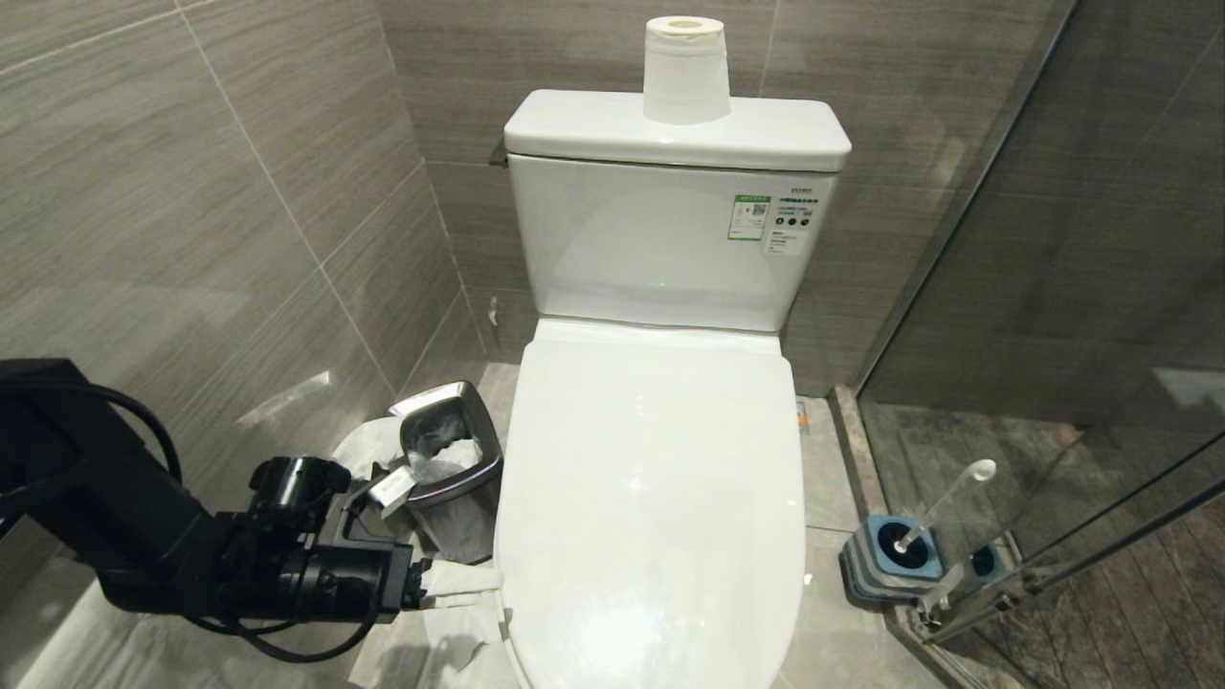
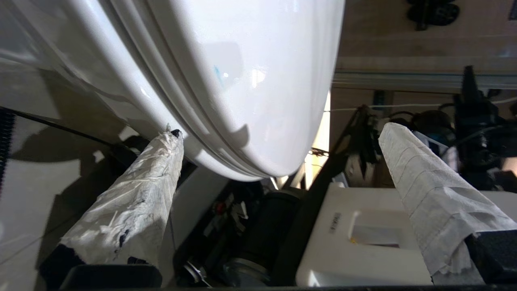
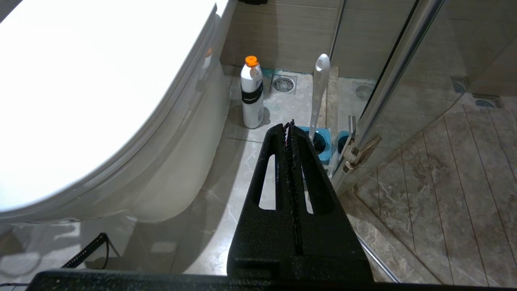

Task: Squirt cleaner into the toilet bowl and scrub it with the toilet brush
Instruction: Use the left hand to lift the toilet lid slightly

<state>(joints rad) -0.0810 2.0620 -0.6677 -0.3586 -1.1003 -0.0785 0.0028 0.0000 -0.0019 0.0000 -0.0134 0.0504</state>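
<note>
Left gripper (image 2: 278,137): your paper-wrapped fingers (image 2: 133,202) stand wide apart, holding nothing. One fingertip sits right at the seam under the seat rim; whether it touches cannot be told. In the head view this gripper (image 1: 469,584) reaches level toward the toilet's front left edge.

Right gripper (image 3: 289,125): your black fingers are pressed together, empty, pointing down at the floor beside the toilet's right flank.

Toilet bowl (image 1: 651,498): lid down, glossy white, so the bowl's inside is hidden from you. The tank (image 1: 660,239) bears a green-and-white sticker (image 1: 749,217), and a toilet paper roll (image 1: 684,69) stands upright on the tank top.

Toilet brush (image 1: 943,507): whitish handle leaning in its blue-topped holder (image 1: 890,560) on the floor right of the toilet, beside the glass shower door (image 1: 1101,287).

Cleaner bottle (image 3: 252,95): white, orange cap, black band, upright on the floor near the toilet base, by a floor drain (image 3: 283,84).

Steel waste bin (image 1: 450,469): left of the toilet, lined, crumpled paper inside.
</note>
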